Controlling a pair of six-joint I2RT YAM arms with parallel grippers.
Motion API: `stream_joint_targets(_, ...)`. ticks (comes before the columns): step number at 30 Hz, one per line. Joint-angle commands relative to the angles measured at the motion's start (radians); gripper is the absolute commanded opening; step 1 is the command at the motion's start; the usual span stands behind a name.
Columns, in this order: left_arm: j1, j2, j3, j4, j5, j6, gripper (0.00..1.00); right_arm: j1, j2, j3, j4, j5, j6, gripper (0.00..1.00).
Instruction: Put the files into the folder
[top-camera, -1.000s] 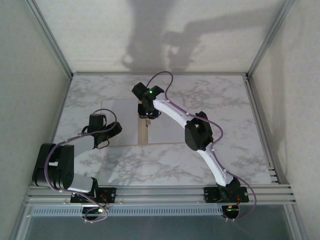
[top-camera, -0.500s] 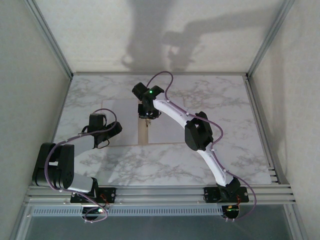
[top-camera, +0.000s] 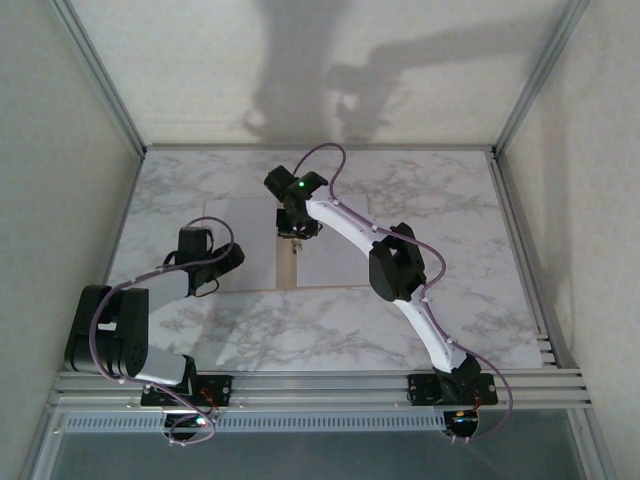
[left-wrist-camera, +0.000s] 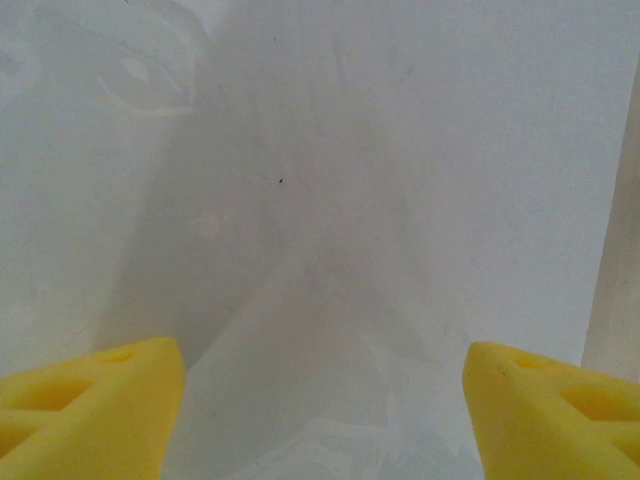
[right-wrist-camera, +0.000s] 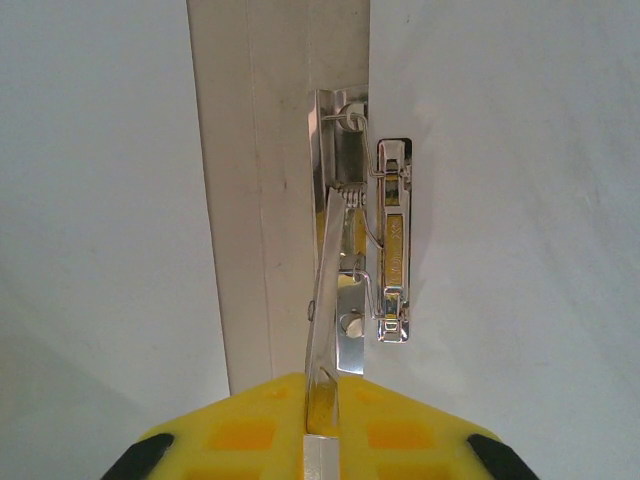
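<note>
The tan folder (top-camera: 288, 270) lies open on the marble table, with white files on its left half (top-camera: 240, 222) and right half (top-camera: 335, 262). My right gripper (top-camera: 296, 232) hangs over the centre crease. In the right wrist view its yellow fingers (right-wrist-camera: 250, 430) are slightly open around the raised metal lever (right-wrist-camera: 322, 330) of the clip (right-wrist-camera: 392, 240), which stands up from the tan spine (right-wrist-camera: 260, 200). My left gripper (top-camera: 230, 262) hovers over the left sheet. It is open (left-wrist-camera: 325, 420), with only white paper (left-wrist-camera: 350, 200) beneath its yellow fingertips (left-wrist-camera: 90, 400).
Metal frame rails (top-camera: 300, 385) run along the near edge by the arm bases. Upright frame posts (top-camera: 100, 80) and pale walls close in the left, right and back. Bare marble (top-camera: 300, 330) lies between the folder and the bases.
</note>
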Motion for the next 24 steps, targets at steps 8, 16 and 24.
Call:
stream_joint_targets(8, 0.002, 0.043, -0.003, -0.054, 0.029, 0.008, 0.75, 0.0, 0.028, -0.006, -0.056, 0.023, -0.024, 0.11)
stream_joint_targets(16, 0.002, 0.05, -0.002, -0.055, 0.029, 0.007, 0.75, 0.009, 0.039, -0.006, -0.066, 0.031, -0.03, 0.1)
stream_joint_targets(24, 0.003, 0.057, 0.005, -0.061, 0.024, 0.006, 0.75, 0.01, 0.051, -0.003, -0.091, 0.064, -0.052, 0.09)
